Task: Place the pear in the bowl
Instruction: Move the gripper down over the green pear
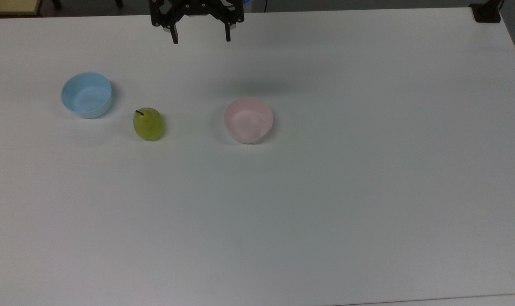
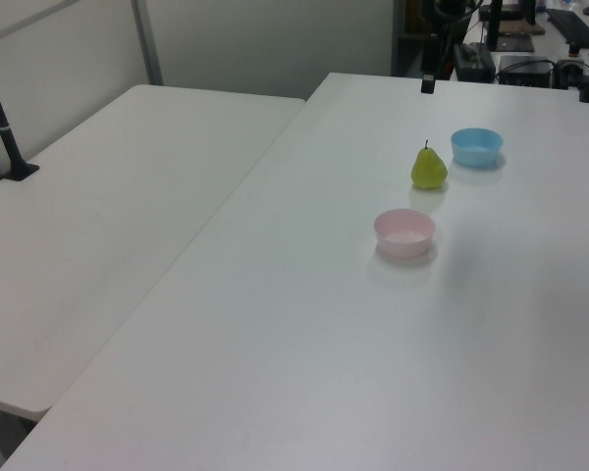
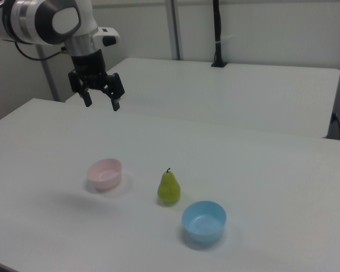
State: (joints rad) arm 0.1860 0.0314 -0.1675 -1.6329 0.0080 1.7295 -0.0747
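Note:
A yellow-green pear (image 1: 149,123) (image 2: 429,167) (image 3: 169,188) with a dark stem stands upright on the white table (image 1: 283,204). The pale pink bowl (image 1: 248,120) (image 2: 404,233) (image 3: 105,173) sits empty to the top view's right of the pear. My gripper (image 1: 201,38) (image 3: 101,102) hangs high above the table's far edge, well apart from both, open with nothing between its fingers. In the left view one dark fingertip (image 2: 427,83) shows at the top.
A light blue bowl (image 1: 86,94) (image 2: 476,146) (image 3: 203,222) stands empty on the pear's other side. A second white table (image 2: 108,196) adjoins this one. A black post (image 3: 217,34) is clamped at the far table's edge.

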